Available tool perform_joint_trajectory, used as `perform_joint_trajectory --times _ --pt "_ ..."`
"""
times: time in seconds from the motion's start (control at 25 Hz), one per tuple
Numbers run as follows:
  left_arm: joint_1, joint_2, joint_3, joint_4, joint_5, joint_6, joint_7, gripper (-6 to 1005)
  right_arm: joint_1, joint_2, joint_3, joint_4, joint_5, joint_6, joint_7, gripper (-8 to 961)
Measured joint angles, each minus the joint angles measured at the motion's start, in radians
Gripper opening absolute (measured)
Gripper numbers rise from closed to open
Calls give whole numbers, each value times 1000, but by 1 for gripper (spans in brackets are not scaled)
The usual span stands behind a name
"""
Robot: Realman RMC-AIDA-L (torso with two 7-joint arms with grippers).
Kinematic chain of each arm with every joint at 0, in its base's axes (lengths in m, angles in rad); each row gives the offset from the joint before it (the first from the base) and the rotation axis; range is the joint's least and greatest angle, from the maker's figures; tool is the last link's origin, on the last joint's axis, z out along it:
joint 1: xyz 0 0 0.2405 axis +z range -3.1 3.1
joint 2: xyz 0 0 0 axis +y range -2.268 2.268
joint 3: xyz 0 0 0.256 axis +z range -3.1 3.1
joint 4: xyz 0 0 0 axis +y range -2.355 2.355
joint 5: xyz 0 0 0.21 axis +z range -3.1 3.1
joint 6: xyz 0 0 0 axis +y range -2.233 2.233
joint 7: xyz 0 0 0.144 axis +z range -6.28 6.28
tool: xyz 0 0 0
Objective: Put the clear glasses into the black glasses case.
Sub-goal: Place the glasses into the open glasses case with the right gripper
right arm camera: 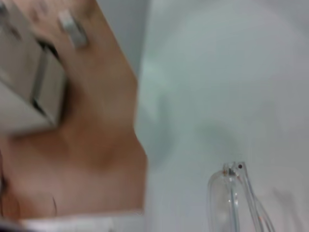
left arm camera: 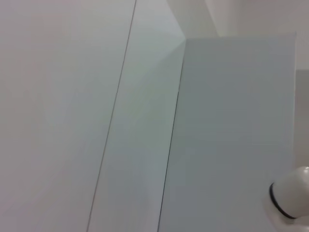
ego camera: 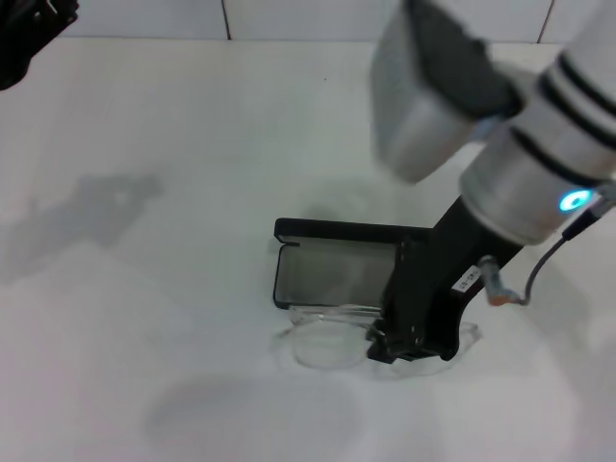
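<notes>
Reaching down from the right, the right gripper is sitting low at the near right corner of the black glasses case, its dark body covering that end of the case. The case is lying open on the white table, its grey lining facing up and its black lid edge running along the far side. The clear glasses are above the table just beside the near edge of the case, outside it, with one lens showing to the left of the gripper and the frame continuing under and to the right of it. Whether the fingers are closed on the frame cannot be told; their tips are hidden against the glasses. In the right wrist view, one end of the glasses is showing above the table surface. The left gripper is hanging at the far left corner, well apart from the case; its finger state cannot be told.
</notes>
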Motion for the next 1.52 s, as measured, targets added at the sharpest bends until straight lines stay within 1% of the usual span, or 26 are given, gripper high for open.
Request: perform_joint_trajectory --times 0.12,0.2,0.4,0.52,0.72,1.0,1.24,1.44,1.52 --pt "4 0 -15 4 -1 4 -4 103 50 3 -89 -2 -85 15 97 97" --pt "6 0 -21 5 1 5 -7 103 78 4 -123 2 -120 28 142 97" --pt "19 0 -25 5 3 6 0 103 131 4 -142 27 -153 62 186 97" --pt "19 1 -26 4 13 6 1 103 153 5 -149 64 -162 99 194 97" --pt "19 2 -26 6 35 5 12 103 160 4 -179 136 -167 179 199 97" --pt "40 16 -30 5 65 5 33 103 162 4 -193 160 -174 204 200 97" --pt "68 27 -71 7 205 18 44 104 162 4 -206 152 -214 222 218 98" --pt "84 30 -78 2 310 99 54 104 161 4 -204 150 -217 230 219 99" --pt "85 27 -78 0 342 124 54 104 163 4 -202 150 -219 234 219 99"
